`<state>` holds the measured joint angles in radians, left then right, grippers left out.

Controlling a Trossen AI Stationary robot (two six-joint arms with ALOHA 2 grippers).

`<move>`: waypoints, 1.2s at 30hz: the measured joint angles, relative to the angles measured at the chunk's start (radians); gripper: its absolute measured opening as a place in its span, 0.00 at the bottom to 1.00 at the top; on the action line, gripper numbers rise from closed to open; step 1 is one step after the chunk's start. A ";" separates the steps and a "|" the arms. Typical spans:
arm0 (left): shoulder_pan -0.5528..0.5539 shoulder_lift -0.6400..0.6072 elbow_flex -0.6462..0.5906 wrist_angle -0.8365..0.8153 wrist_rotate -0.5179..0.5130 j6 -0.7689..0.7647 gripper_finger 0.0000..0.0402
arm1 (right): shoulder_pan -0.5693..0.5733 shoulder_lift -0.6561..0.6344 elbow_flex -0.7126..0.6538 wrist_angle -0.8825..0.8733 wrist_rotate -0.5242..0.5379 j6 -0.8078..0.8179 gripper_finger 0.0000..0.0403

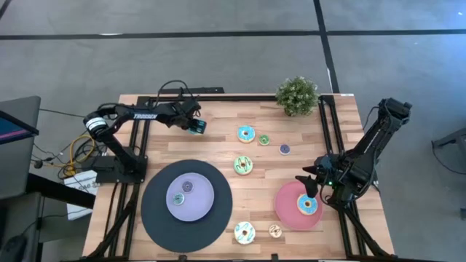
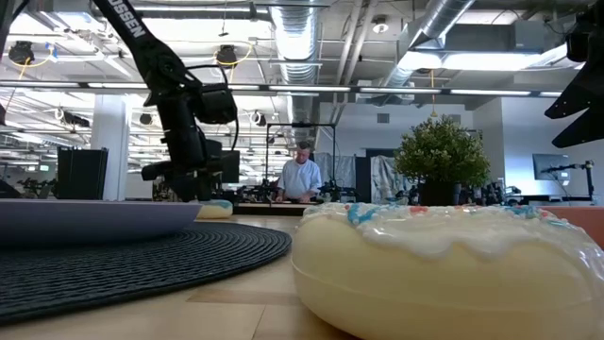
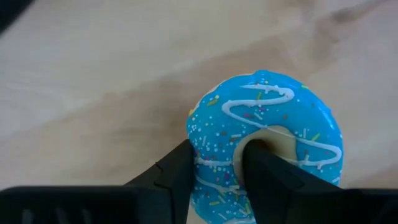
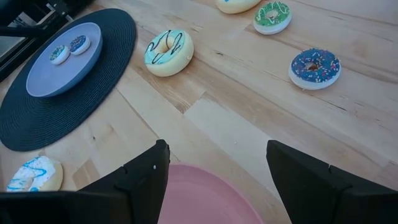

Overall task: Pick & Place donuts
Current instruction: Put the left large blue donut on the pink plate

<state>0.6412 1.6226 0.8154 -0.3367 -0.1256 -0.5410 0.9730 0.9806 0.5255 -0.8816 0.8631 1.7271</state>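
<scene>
My left gripper (image 1: 195, 125) stands at the table's far left, shut on a blue-iced donut (image 3: 267, 137) with white drizzle and sprinkles. My right gripper (image 1: 309, 182) hangs open over the far rim of the pink plate (image 1: 287, 207), on which another blue donut (image 1: 308, 204) lies. Flat on the wood lie a blue donut (image 1: 246, 134), a green-iced one (image 1: 243, 165), a white one (image 1: 244, 232), and small green (image 1: 264, 140), purple (image 1: 285, 149) and cream (image 1: 274, 231) ones. Two small donuts sit on the lavender plate (image 1: 200, 207). My left gripper has one finger (image 3: 261, 168) in the blue donut's hole and the other (image 3: 177, 174) against its outer side, with the ring's near part (image 3: 217, 168) pinched between them. The fingers come steeply from above. Whether the donut still rests on the table I cannot tell.
The lavender plate rests on a big black disc (image 1: 156, 218) at the near left. A potted plant (image 1: 297, 94) stands at the far edge. Dark frame rails run along the table's left and right sides. A person sits in the room behind.
</scene>
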 joint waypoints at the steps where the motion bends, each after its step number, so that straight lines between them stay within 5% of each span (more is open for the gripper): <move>1: -0.007 0.000 0.000 0.002 0.001 0.000 0.30 | 0.000 0.000 0.000 0.000 0.000 0.000 0.64; 19: -0.195 -0.005 0.022 0.229 0.217 -0.043 0.29 | 0.000 0.000 0.000 0.001 0.000 0.000 0.64; 25: -0.387 -0.003 0.123 0.361 0.212 -0.010 0.29 | 0.000 0.000 0.000 0.000 0.000 -0.001 0.64; 29: -0.546 0.015 0.227 0.423 0.122 0.072 0.29 | 0.000 0.000 0.000 -0.003 0.000 -0.008 0.64; 36: -0.736 0.223 0.587 0.226 0.005 0.253 0.29 | -0.046 0.000 0.000 -0.041 0.043 -0.008 0.64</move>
<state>-0.0946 1.8456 1.4027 -0.1109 -0.1204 -0.2878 0.9269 0.9807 0.5259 -0.9225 0.9060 1.7189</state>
